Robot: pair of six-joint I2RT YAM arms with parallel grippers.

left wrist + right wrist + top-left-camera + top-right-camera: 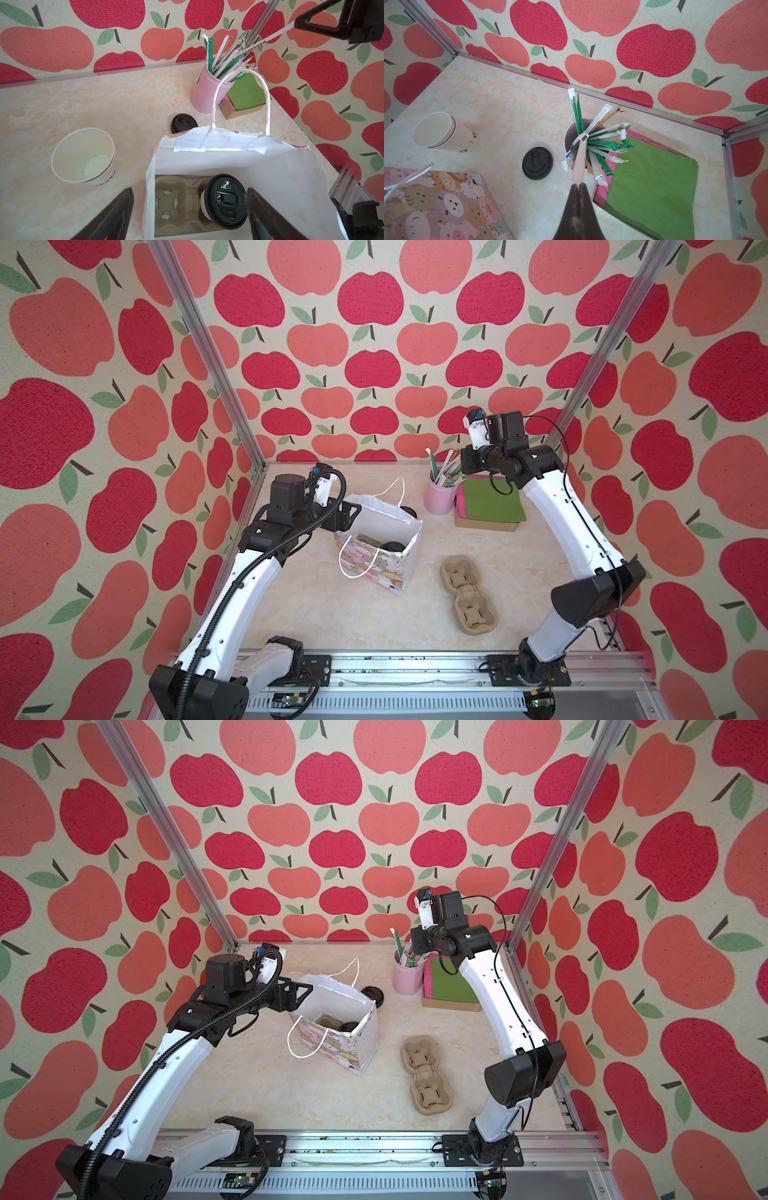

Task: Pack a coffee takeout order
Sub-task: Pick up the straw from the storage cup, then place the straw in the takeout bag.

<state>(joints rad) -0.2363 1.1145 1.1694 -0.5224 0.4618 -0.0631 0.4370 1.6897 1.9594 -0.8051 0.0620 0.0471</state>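
The counter is cream and marbled like stone, with an aluminium rail along its near edge. Walls of apple-print cloth, red and coral with green leaves, close it in on three sides. Bare metal posts rise from its far corners.

Mid-counter stands a paper bag printed with cartoon animals. Inside it we see the carrier with the black-lidded cup in one well. The left gripper hangs at the bag's mouth, jaws wide, one finger outside the wall.

A spare carrier lies toward the near edge, and a loose lid lies between the bag and the far edge. Empty cups nest toward the far left corner; of their black lettering we read only a G.

Near the far edge the right gripper pinches a white straw. Its other end sits among those in the pink holder, and its print is too small to read. The green napkin lies on pink napkins in the far right corner.
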